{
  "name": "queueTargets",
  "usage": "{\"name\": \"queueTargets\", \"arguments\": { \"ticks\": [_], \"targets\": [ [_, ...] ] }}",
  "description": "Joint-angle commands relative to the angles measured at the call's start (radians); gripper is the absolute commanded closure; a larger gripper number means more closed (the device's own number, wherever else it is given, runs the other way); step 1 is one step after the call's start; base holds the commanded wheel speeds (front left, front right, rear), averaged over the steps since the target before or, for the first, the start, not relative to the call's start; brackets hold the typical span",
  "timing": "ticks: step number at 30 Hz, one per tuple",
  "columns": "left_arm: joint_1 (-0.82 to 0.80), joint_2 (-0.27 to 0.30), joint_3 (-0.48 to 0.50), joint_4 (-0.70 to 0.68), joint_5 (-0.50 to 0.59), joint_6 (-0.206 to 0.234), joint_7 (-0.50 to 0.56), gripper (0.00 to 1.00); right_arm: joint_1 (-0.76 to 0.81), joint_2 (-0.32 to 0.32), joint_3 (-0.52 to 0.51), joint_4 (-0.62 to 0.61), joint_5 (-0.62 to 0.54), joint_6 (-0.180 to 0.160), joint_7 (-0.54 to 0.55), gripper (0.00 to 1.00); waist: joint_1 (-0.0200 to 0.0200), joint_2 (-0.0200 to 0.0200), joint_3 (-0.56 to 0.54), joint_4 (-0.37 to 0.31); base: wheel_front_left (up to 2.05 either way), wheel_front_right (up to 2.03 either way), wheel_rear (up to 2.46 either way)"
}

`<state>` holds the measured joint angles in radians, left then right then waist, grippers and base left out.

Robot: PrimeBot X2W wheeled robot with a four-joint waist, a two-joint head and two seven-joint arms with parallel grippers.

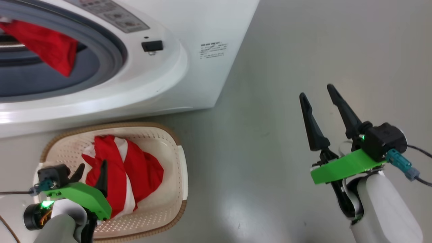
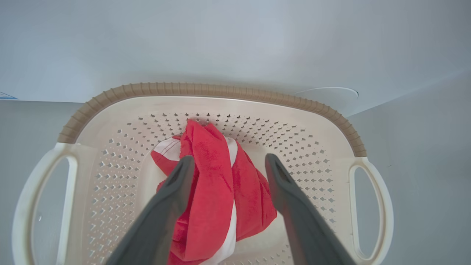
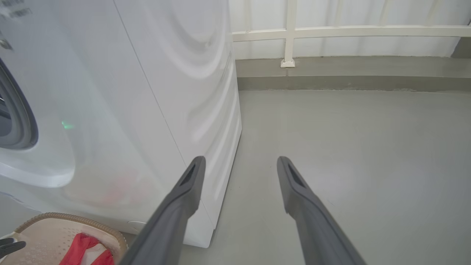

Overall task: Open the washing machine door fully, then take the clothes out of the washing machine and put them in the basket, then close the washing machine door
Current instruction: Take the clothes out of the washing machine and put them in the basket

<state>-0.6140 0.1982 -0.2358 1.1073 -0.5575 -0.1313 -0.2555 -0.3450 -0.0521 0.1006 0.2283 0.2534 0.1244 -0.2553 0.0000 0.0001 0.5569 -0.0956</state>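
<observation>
The white washing machine stands at the upper left with its grey gasket exposed; its door is out of view. A red garment hangs in the opening. Below it, on the floor, the cream basket holds red and white clothes. My left gripper hovers open just over that pile, and the clothes lie below its spread fingers, inside the basket. My right gripper is open and empty over bare floor to the right of the machine.
Grey floor stretches to the right of the machine. A low kerb with a white railing runs along the far side. The washer front carries a control panel and a black latch slot.
</observation>
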Motion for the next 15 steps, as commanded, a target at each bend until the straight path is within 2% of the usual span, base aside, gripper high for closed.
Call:
{"name": "queueTargets", "arguments": {
  "ticks": [1,15],
  "targets": [
    [0.038,0.031,0.032,-0.024,-0.005,0.001,-0.006,0.00,0.039,0.002,0.012,-0.013,-0.008,0.006,-0.006,0.00,0.0000,-0.0001,-0.045,0.019,0.00,0.00,0.00],
    [0.180,0.007,0.125,-0.205,0.078,0.001,-0.006,0.00,0.125,0.002,0.011,0.027,-0.019,0.006,-0.006,0.00,0.0000,-0.0001,-0.232,0.062,0.00,0.00,0.00]
  ]
}}
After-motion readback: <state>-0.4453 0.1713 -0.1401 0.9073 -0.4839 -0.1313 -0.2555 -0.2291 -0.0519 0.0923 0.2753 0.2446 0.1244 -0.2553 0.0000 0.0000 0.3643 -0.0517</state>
